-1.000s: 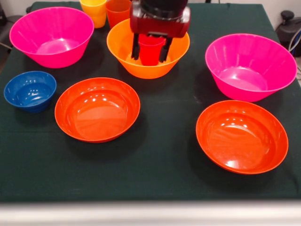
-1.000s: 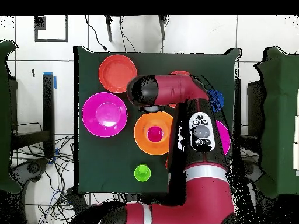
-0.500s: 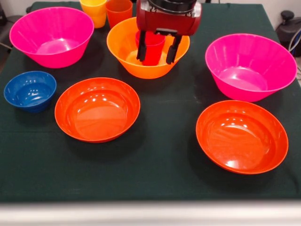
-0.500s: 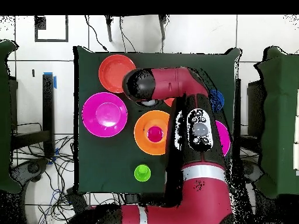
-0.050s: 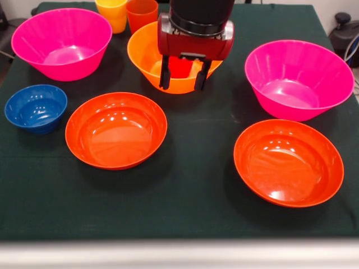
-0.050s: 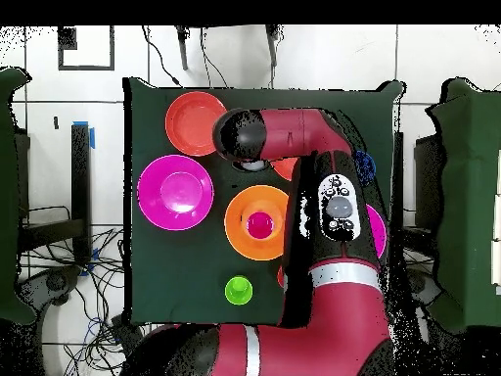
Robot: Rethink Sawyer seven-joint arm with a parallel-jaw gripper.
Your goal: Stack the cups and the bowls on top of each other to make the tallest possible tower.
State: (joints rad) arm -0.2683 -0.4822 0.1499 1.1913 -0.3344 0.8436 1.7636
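Currently gripper [image 5: 183, 78] spread, empty, just in front of large orange bowl [image 5: 143, 56]. Red cup [image 5: 179, 66] upright inside bowl, axis vertical, mouth up.

**Even overhead light, glossy glare on the plastic**

The front view is bright and evenly lit from above. Soft, short shadows pool on the dark tablecloth [image 5: 190, 185] under each bowl, falling mostly toward the near edge. Small white highlights dot the two shallow red-orange bowls [image 5: 116, 130] and, more faintly, the blue bowl [image 5: 35, 107] (several separate spots, which points to more than one lamp). The pink bowls [image 5: 299, 78] show a paler sheen on their inner floors. The table's near edge is a pale, blurred band. In the overhead view the floor tiles [image 6: 333, 59] are almost washed out white, while the cloth reads nearly black.
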